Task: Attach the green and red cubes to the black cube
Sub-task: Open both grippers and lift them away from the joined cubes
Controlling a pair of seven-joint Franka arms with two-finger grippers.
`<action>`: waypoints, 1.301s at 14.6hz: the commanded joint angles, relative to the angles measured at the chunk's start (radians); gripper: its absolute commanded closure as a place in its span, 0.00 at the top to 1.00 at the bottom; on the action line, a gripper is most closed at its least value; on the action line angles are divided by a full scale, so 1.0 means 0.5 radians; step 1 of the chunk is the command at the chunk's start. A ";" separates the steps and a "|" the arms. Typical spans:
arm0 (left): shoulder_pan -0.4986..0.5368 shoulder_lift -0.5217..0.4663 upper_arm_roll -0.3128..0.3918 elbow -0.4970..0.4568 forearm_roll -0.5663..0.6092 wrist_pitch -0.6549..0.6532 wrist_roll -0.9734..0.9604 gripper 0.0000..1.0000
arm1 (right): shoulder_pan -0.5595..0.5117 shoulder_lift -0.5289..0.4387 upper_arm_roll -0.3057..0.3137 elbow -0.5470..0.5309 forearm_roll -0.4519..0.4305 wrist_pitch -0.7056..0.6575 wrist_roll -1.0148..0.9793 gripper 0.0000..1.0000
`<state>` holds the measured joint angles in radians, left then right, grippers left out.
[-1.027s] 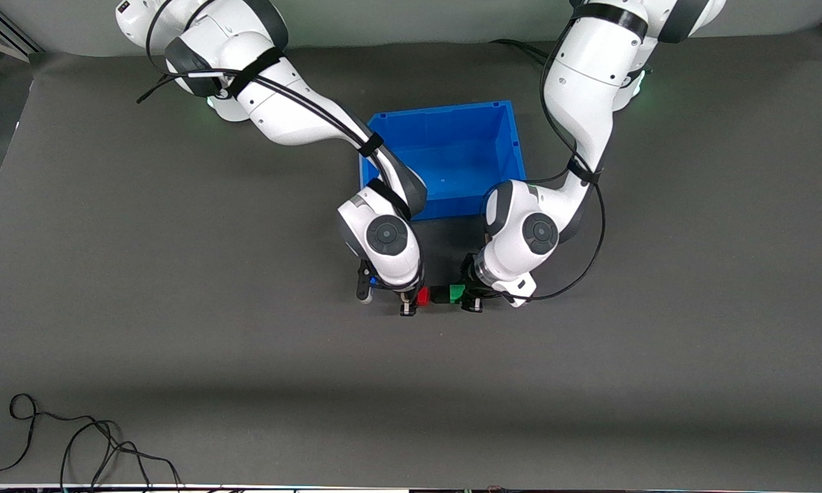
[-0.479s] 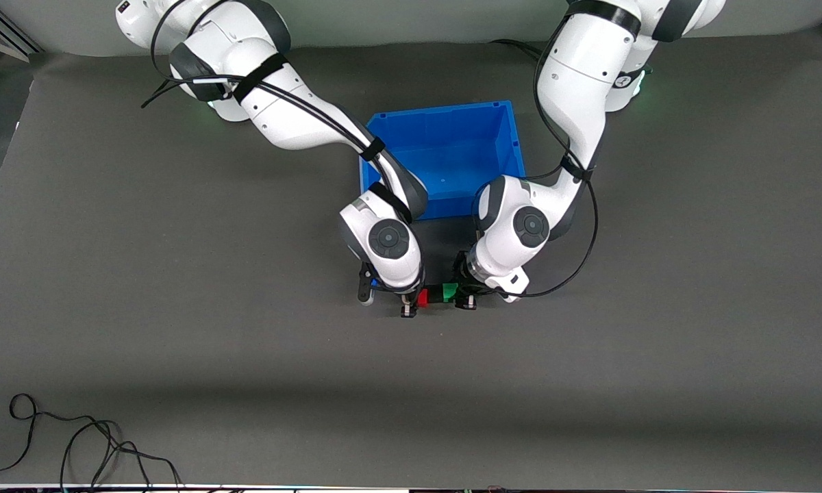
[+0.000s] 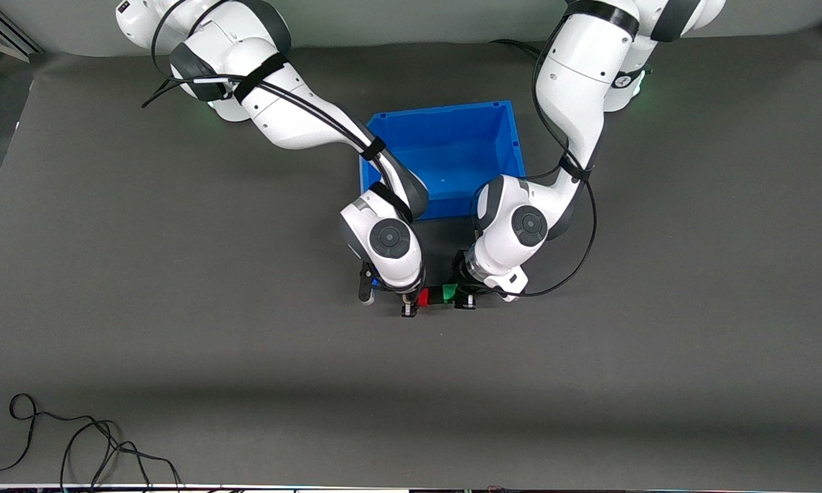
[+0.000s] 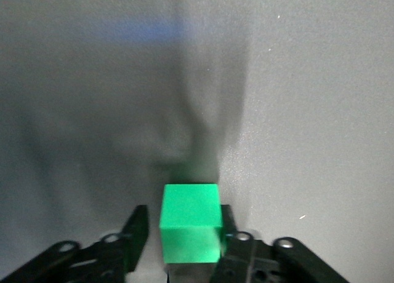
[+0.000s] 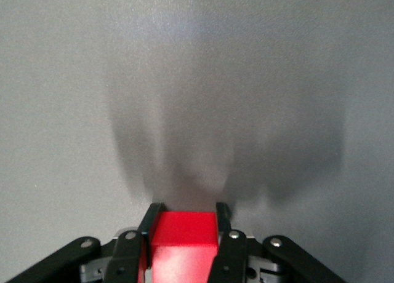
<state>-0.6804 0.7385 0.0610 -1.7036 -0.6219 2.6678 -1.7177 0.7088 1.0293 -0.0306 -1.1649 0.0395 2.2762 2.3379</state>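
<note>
No writing or brand shows anywhere. On the dark grey tabletop (image 3: 178,308), nearer the front camera than the blue plastic bin (image 3: 445,154), the small bright red cube (image 3: 422,296), tiny matte black cube (image 3: 436,295) and small bright green cube (image 3: 450,292) sit in a row, touching. The right gripper (image 5: 184,234) has its jaws clamped on the red cube. The left gripper (image 4: 184,234) has its jaws apart, with a gap beside the green cube. The black cube is hidden in the right wrist view and partly visible in the left.

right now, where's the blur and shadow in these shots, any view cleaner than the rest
Front view: sharp and evenly lit, a soft shadow band across the mat nearer the camera. Left wrist view: green cube crisp, surface past it hazy with dark streaked shadows. Right wrist view: red cube clear, a broad soft shadow above it.
</note>
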 commanded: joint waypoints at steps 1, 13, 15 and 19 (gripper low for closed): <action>-0.029 0.020 0.034 0.033 -0.011 0.015 -0.022 1.00 | 0.009 0.080 -0.018 0.099 0.001 -0.015 0.000 0.00; 0.510 -0.338 0.053 -0.173 0.161 -0.399 0.712 1.00 | 0.000 -0.009 -0.018 0.173 0.025 -0.027 -0.105 1.00; 0.688 -0.516 0.062 -0.240 0.197 -0.628 1.041 1.00 | -0.025 -0.104 -0.018 0.176 0.028 -0.082 -0.111 1.00; 1.035 -0.826 0.068 -0.222 0.620 -1.205 1.609 1.00 | -0.086 -0.426 -0.015 0.173 0.035 -0.504 -0.472 1.00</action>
<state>-0.2161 0.4363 0.1050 -1.7595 -0.3973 2.1568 -1.0421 0.6898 0.9281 -0.0393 -1.0517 0.0399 2.1507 2.2031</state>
